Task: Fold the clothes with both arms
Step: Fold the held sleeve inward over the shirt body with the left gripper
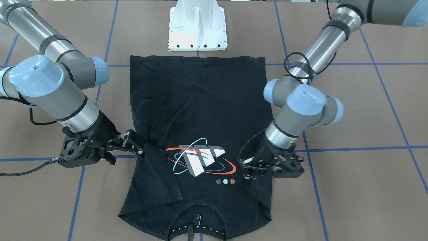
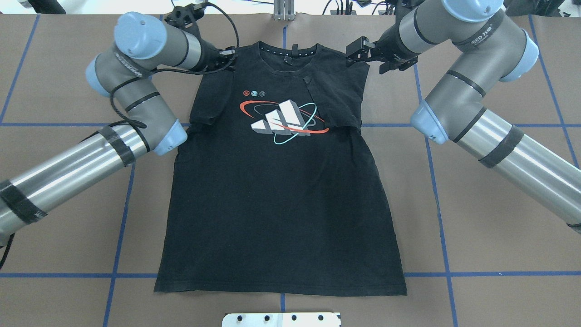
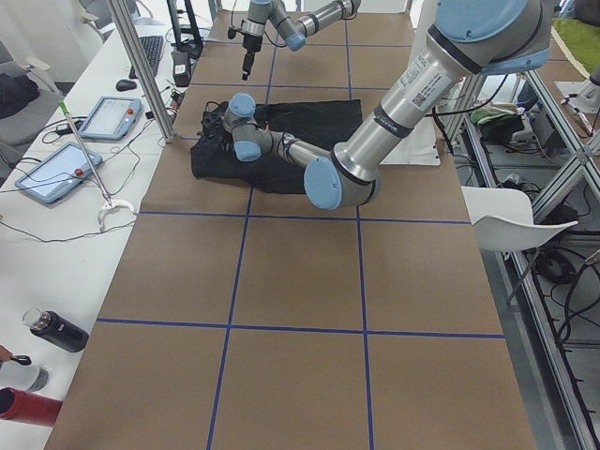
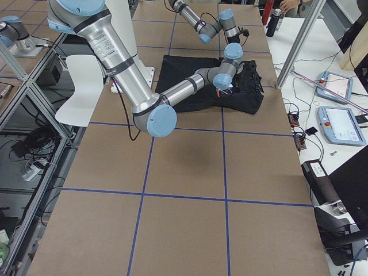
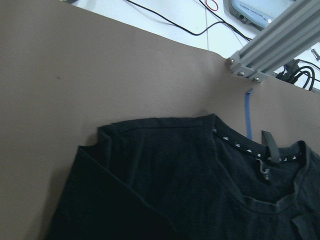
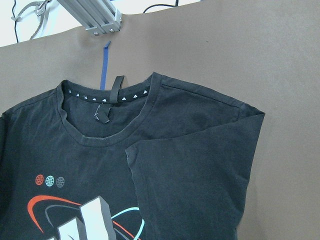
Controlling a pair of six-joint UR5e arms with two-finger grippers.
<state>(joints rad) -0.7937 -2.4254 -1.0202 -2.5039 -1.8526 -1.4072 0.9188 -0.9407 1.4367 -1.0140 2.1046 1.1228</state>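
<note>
Nearest me: white metal pedestal base plate (image 2: 281, 319), at the near edge of the brown paper-covered surface (image 2: 54, 299), which is gridded with blue tape.

Just beyond the plate lies the straight hem of the black short-sleeved T-shirt (image 2: 281, 218). It lies flat, print side up, hem toward me, collar away. The body has only faint creases.

Further out is the chest print (image 2: 283, 119): three white-grey bars ringed by red and teal ovals, with three small dots above.

The right sleeve is turned in onto the chest; the left is still being folded over. The right sleeve (image 2: 338, 97) overlaps the edge of the print. The left sleeve (image 2: 211, 97) stops short of it.

My silver-grey left arm with light blue joint caps (image 2: 68, 168) and the matching right arm (image 2: 513, 150) reach out on either side of the shirt to shoulder level.

Right gripper (image 1: 128, 155): jaws apart, holding nothing. One tip is well above the corner of the turned-in sleeve.

Left gripper (image 1: 249, 169): low over the left shoulder area. I cannot tell whether the jaws are apart or together.

Farthest: round collar (image 2: 290, 54) with a black hang loop, then an aluminium post (image 2: 283, 9).
</note>
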